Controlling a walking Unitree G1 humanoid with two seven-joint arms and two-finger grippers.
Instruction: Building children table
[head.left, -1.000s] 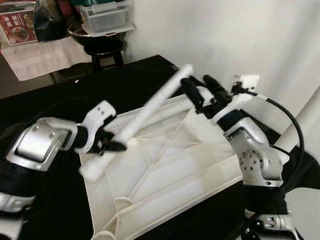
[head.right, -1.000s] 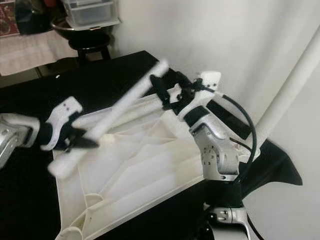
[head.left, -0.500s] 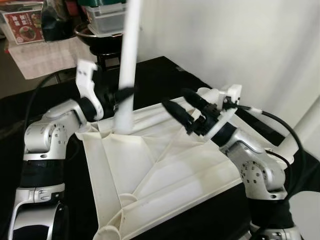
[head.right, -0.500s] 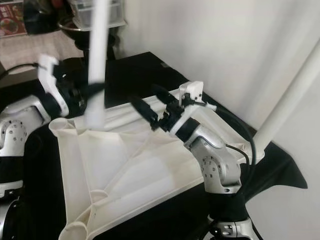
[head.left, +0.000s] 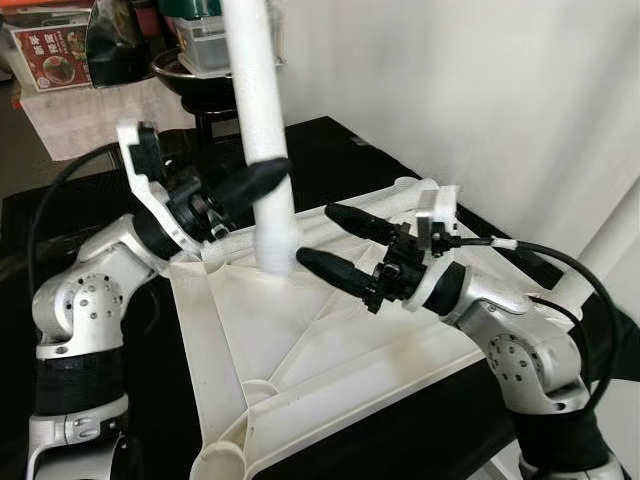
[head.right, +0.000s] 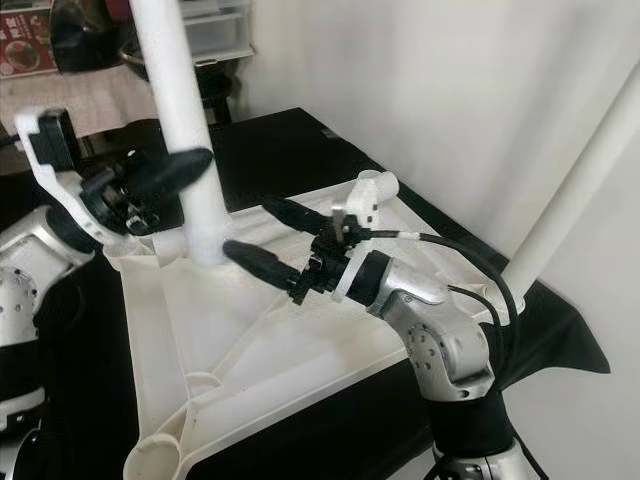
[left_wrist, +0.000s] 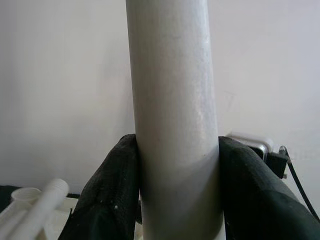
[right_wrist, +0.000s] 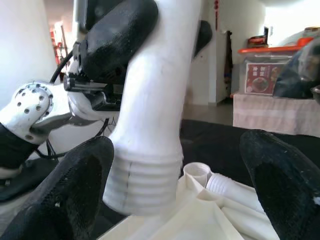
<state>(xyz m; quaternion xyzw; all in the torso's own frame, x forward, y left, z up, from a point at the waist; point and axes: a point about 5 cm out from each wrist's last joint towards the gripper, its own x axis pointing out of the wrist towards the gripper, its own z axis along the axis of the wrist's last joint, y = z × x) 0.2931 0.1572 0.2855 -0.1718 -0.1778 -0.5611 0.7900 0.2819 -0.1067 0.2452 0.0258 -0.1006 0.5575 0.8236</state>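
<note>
A white plastic tabletop (head.left: 340, 350) lies upside down on a black cloth, ribs up, with round leg sockets at its corners (head.left: 215, 462). A white table leg (head.left: 262, 150) stands nearly upright, its threaded end (right_wrist: 142, 182) just above the far left corner of the tabletop. My left gripper (head.left: 262, 185) is shut on the table leg (left_wrist: 175, 125), one finger on each side. My right gripper (head.left: 335, 245) is open, its fingers (head.left: 335, 270) reaching toward the leg's lower end without touching it. Another white leg (left_wrist: 35, 207) lies along the tabletop's far edge.
The black-covered surface (head.left: 320, 150) stands against a white wall on the right. A black stool (head.left: 215, 100) with a bowl and a clear box stands behind, beside a cloth-covered bench (head.left: 90, 115). A white tube (head.right: 570, 190) leans at the right.
My left gripper has raised the leg upright over the corner. My right gripper has swung left toward the leg's base.
</note>
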